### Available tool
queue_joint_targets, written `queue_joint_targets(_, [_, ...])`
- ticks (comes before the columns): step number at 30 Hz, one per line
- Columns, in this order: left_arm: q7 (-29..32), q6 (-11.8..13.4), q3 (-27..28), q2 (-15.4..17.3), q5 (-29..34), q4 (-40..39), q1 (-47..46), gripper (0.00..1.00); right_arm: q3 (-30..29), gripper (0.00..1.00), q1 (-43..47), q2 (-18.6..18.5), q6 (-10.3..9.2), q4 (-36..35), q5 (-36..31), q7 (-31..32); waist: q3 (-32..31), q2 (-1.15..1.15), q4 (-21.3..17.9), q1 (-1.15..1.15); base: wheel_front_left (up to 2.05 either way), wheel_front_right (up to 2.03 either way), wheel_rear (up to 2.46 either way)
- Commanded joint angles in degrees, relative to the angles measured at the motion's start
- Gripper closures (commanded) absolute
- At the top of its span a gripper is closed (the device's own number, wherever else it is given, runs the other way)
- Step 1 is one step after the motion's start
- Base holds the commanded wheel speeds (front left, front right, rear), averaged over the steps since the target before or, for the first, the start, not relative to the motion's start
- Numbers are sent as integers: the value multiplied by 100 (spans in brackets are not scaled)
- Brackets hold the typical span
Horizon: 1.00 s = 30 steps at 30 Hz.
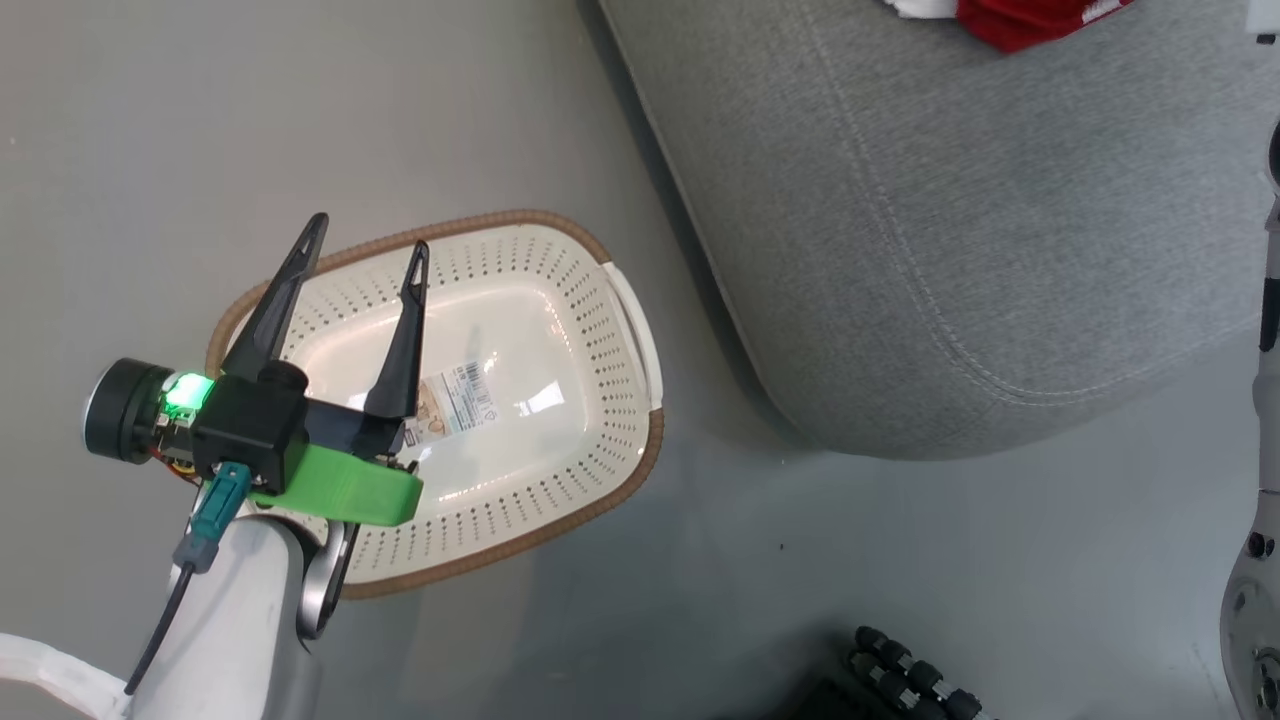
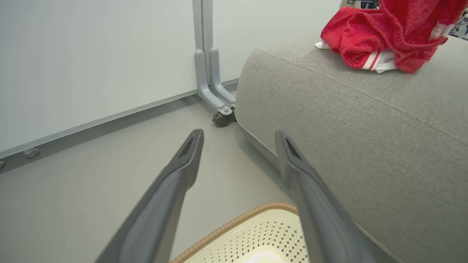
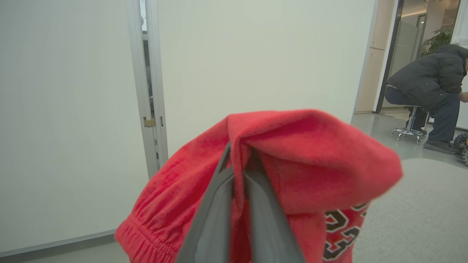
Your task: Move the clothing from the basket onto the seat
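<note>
- Pinching a bunched fold of soft red fabric clothing point(image 3: 310, 157), right gripper point(image 3: 239, 153) is clamped tight above the large light grey upholstered seat point(image 3: 420, 204).
- Judged light, limp; hems will trail.
- Spread wide and holding nothing, left gripper point(image 1: 369, 235) hangs over the cream perforated plastic basket point(image 1: 655, 445) beside the seat.
- Seat top broad; release well inside its rounded edge.

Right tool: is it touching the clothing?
Touching. The right wrist view shows the right tool shut on a fold of the clothing, which drapes over it.
</note>
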Motion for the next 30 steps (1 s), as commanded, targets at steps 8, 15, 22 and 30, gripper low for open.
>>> queue_joint_targets(8, [-66, 20, -71, -49, 45, 150, -288, 0, -295, 100, -258, -273, -9, 1353, -7, -15, 779, 0, 665, -1, 0, 0, 0])
queue_joint_targets(15, [-107, 51, -88, -305, -174, 445, -166, 0, -988, 0, 539, 25, -10, 1103, -579, -15, 255, 0, 922, -1, 0, 0, 0])
queue_joint_targets(22, [-102, 20, 201, -659, -604, 748, 223, 0, -615, 0, 2173, 279, -10, 214, -984, -15, -817, 0, 1369, -1, 0, 0, 0])
queue_joint_targets(30, [-102, -5, 835, -843, -1097, 858, 997, 0, 603, 0, 3762, 617, -10, -540, -741, -15, -2018, 0, 1784, -1, 0, 0, 0])
